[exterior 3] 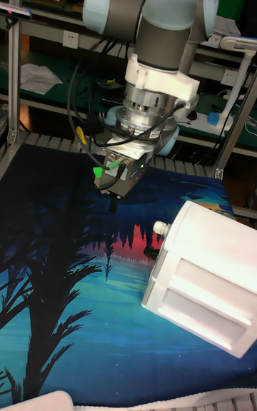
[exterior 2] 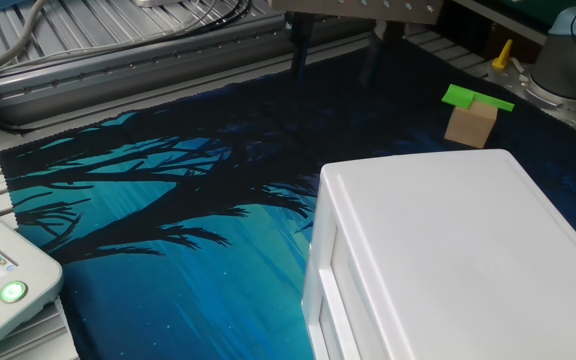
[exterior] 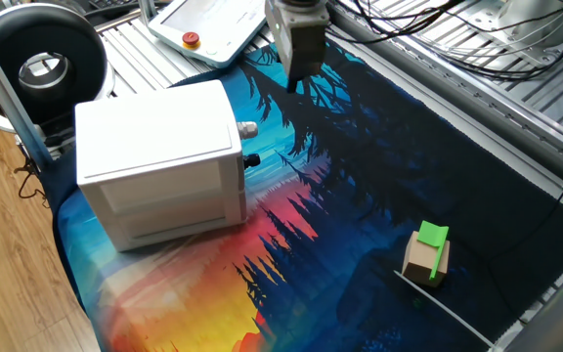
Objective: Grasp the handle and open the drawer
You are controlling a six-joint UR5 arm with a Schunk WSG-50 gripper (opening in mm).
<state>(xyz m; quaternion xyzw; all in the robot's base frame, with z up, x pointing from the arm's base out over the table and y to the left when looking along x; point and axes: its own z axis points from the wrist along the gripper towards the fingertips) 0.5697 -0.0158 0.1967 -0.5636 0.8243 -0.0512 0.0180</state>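
Observation:
A white cabinet (exterior: 154, 161) stands at the left on the mat. The drawer (exterior: 239, 125) is its upper one and sits shut, with the handle (exterior: 248, 128), a small silvery knob, sticking out of its front. The handle (exterior 3: 158, 227) also shows in the tall fixed view. My gripper (exterior: 296, 83) hangs above the mat, beyond and to the right of the handle, well apart from it. In the other fixed view the gripper (exterior 2: 335, 62) is open: its two fingers (exterior 2: 298, 50) stand wide apart and hold nothing.
A small black knob (exterior: 252, 158) sits just below the handle on the lower panel. A wooden block with a green top (exterior: 428, 252) lies at the mat's right. A teach pendant (exterior: 213, 24) and a black round device (exterior: 42, 64) lie behind the cabinet.

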